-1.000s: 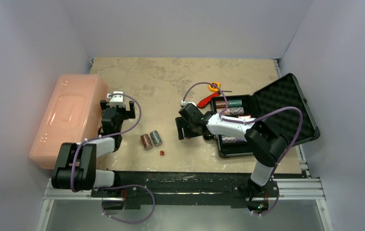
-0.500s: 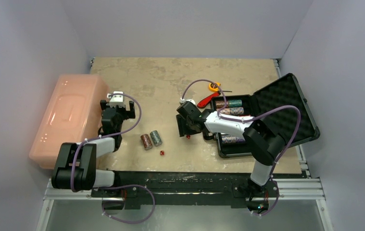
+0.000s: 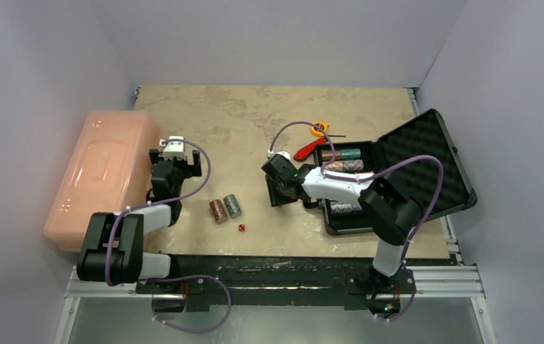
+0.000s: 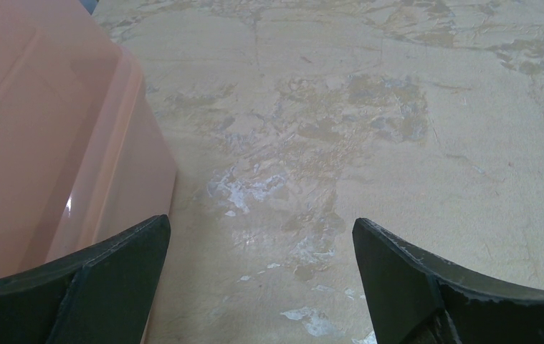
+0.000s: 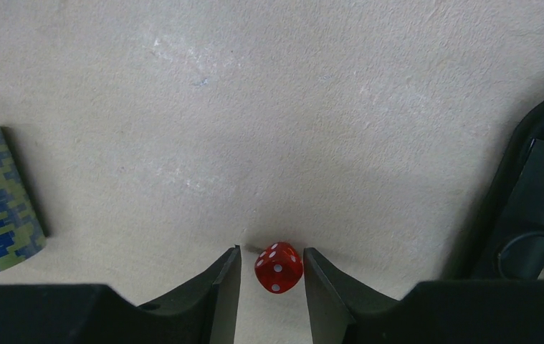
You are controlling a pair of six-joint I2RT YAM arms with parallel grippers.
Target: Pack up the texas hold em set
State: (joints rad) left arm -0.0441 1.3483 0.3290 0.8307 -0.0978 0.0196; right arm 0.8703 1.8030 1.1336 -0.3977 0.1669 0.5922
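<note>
The black case lies open at the right, its egg-crate foam lid tipped back, with chip rolls inside. My right gripper is low over the table just left of the case. In the right wrist view its jaws stand narrowly apart around a tiny red die, with a gap on the left side. Two chip rolls and a second red die lie on the table. My left gripper is open and empty beside the pink bin.
The large pink bin stands at the left edge and also shows in the left wrist view. A yellow tape measure and a red-handled tool lie behind the case. The case edge is right of my right fingers.
My right gripper has partly closed and now straddles the red die that lay just below it half a second ago. The left arm has not moved.
</note>
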